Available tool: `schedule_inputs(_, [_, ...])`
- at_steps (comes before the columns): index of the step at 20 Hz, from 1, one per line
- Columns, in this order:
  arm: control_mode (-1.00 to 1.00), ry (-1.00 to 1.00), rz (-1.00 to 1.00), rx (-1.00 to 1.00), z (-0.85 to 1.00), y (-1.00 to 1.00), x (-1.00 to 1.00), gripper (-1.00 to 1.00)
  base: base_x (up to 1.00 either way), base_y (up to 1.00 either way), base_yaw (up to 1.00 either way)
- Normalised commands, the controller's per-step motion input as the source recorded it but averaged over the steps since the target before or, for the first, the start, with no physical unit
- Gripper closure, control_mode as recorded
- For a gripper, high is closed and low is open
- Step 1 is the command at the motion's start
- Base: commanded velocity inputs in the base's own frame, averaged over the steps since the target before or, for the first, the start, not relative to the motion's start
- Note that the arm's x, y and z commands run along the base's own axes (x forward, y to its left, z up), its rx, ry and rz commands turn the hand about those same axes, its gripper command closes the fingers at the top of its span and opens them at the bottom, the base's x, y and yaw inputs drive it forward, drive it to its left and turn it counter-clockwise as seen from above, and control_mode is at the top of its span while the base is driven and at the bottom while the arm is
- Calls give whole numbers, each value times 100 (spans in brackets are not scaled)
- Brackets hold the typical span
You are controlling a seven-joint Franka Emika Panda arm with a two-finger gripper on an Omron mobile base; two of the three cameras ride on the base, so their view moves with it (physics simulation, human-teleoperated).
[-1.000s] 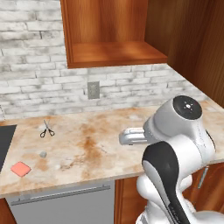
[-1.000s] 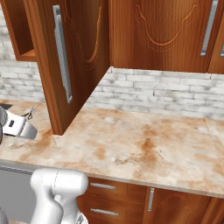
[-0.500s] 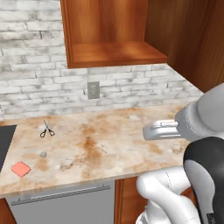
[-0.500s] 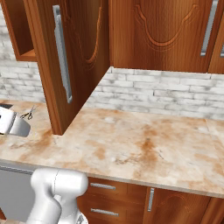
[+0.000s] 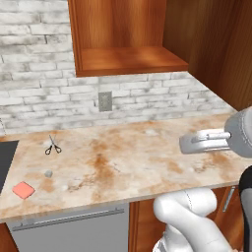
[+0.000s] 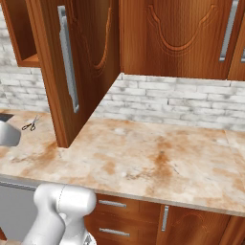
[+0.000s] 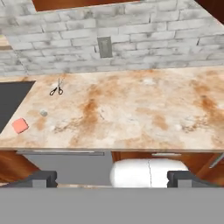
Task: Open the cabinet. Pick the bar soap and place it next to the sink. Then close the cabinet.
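The reddish-brown wall cabinet (image 5: pixel 128 59) stands open, its shelf bare. Its door (image 6: pixel 91 57) swings out over the counter, the long silver handle (image 6: pixel 68 64) facing me. The salmon-pink bar soap (image 5: pixel 23 190) lies flat on the counter near the front edge, right beside the dark sink (image 5: pixel 5 158). In the hand view the soap (image 7: pixel 19 125) sits next to the sink (image 7: pixel 13 100). My gripper (image 7: pixel 113 179) is open and holds nothing, its tips wide apart, well back from the counter's front edge. My arm (image 5: pixel 206 141) hovers in front of the counter, far from the soap.
Small black-handled scissors (image 5: pixel 52 146) lie near the brick wall and a tiny grey lump (image 5: pixel 48 173) sits right of the soap. A wall outlet (image 5: pixel 105 101) is set below the cabinet. A grey metal drawer front (image 5: pixel 69 231) runs under the counter. Shut wooden cabinets (image 6: pixel 182 33) hang to the right.
My arm has swung to the right in the left base view, away from the soap. The soap, scissors and cabinet door have stayed put.
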Motion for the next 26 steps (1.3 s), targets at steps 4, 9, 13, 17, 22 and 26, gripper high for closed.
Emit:
schedule_inputs(4, [-100,-46,4,0,42,-14,4,-100,0,0,0])
schedule_inputs(9, [-100,-37,3,0,59,-11,0,-100,0,0,0])
schedule_inputs(13, [-100,-10,2,4,21,-12,0,-100,0,0,0])
schedule_inputs(17, [-100,-17,0,9,4,-46,-28,-100,0,0,0])
schedule_inputs(22, [-100,-22,-1,11,23,-32,-97,-100,0,0,0])
schedule_inputs(26, [-100,-17,-2,1,37,2,-65,-100,0,0,0])
